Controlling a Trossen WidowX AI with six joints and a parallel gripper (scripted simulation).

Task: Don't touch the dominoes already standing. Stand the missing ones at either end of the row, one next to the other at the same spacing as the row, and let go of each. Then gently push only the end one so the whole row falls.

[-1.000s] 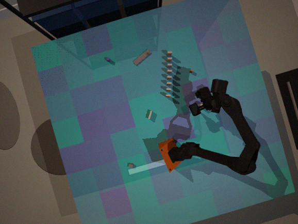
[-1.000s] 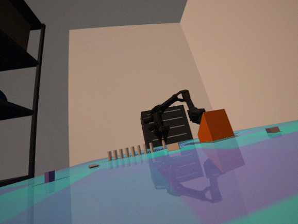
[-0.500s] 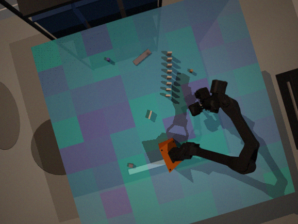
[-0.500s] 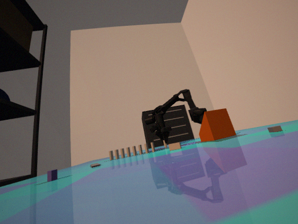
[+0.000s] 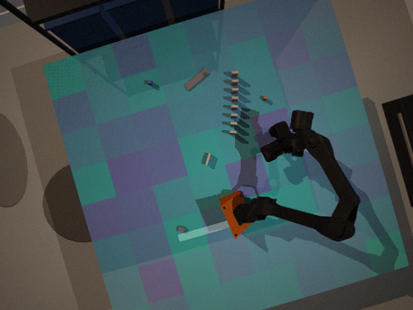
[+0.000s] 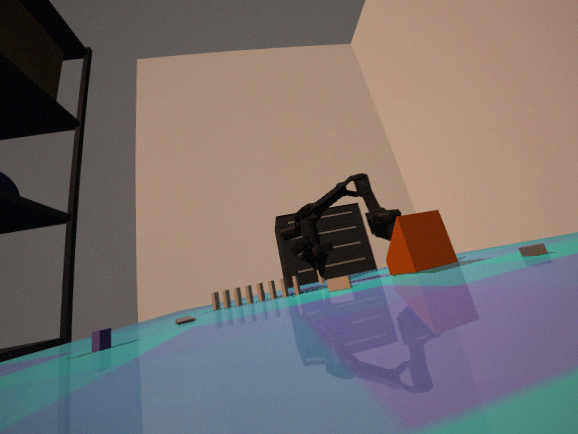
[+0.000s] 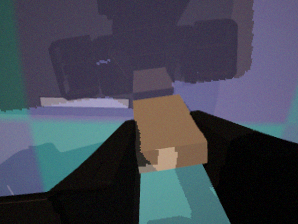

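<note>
A row of several tan dominoes point(image 5: 234, 103) point(image 6: 255, 292) stands on the checkered table. My gripper point(image 5: 267, 154) point(image 6: 321, 272) point(image 7: 162, 124) is down at the table, just right of the row's near end. It is shut on a tan domino point(image 7: 166, 128) that stands upright, gripped near its top; the arm hides this domino in the overhead view. Another loose domino point(image 5: 207, 158) point(image 6: 339, 284) lies on the table to the left of the row's near end.
An orange wedge point(image 5: 229, 211) point(image 6: 420, 242) stands by the arm's base, with a pale bar point(image 5: 200, 233) and a small brown block point(image 5: 181, 228) point(image 6: 532, 250) beside it. A flat grey bar point(image 5: 196, 79) point(image 6: 185, 320), a purple cube point(image 5: 150, 82) point(image 6: 101, 339) and a small orange cube point(image 5: 264, 97) lie near the row's far end.
</note>
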